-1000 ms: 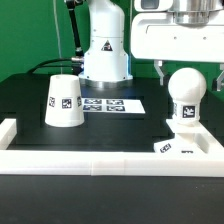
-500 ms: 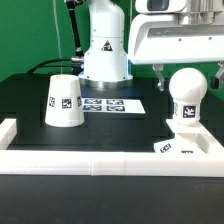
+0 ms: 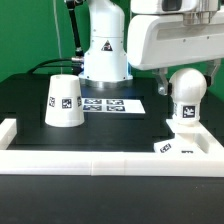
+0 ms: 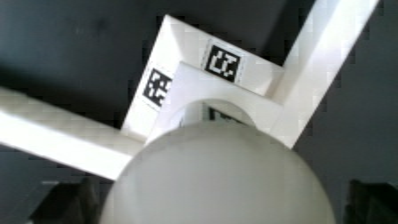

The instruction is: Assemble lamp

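At the exterior view's left the shade (image 3: 64,101) stands on the table (image 3: 22,100), well apart from the other parts; just beside it lies the marker board (image 3: 108,103); at the right the bulb (image 3: 186,100) stands upright on the base (image 3: 190,143), near the white rail (image 3: 90,162). Over the last second the gripper (image 3: 187,82) has kept its height above the bulb; its jaws, spread wide, now straddle the globe's upper half; one finger (image 3: 161,82) hangs just beside the bulb, apart from it as far as I can tell. The wrist view looks down on the bulb (image 4: 214,170) with the base (image 4: 196,75) beneath. I judge a grasp on the bulb is close, probably to turn it into the base; the shade is not yet fitted.
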Controlling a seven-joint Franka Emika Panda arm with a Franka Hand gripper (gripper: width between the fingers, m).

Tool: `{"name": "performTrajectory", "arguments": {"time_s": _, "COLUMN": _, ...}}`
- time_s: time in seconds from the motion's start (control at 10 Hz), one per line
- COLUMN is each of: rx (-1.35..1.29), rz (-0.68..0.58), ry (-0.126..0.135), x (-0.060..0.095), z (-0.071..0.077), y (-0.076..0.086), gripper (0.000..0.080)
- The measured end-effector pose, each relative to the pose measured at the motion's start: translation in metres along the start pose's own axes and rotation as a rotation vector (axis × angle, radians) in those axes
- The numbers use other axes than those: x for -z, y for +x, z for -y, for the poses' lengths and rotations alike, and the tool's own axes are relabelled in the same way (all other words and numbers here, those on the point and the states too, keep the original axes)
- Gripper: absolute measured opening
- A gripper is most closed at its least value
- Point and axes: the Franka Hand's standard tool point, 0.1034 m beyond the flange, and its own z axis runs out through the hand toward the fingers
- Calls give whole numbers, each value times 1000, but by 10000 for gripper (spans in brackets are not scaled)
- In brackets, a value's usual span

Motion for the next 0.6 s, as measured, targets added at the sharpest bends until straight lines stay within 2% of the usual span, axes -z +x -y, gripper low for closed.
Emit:
{"name": "performTrajectory", "arguments": {"time_s": 0.3, "rx": 206, "rz": 3, "ry": -2, "x": -1, "z": -3, "y": -2, "gripper": 699}}
{"name": "performTrajectory", "arguments": {"time_s": 0.6, "rx": 550, "rz": 20, "ry": -25, "x": -3, "z": -6, "y": 1, "gripper": 699}}
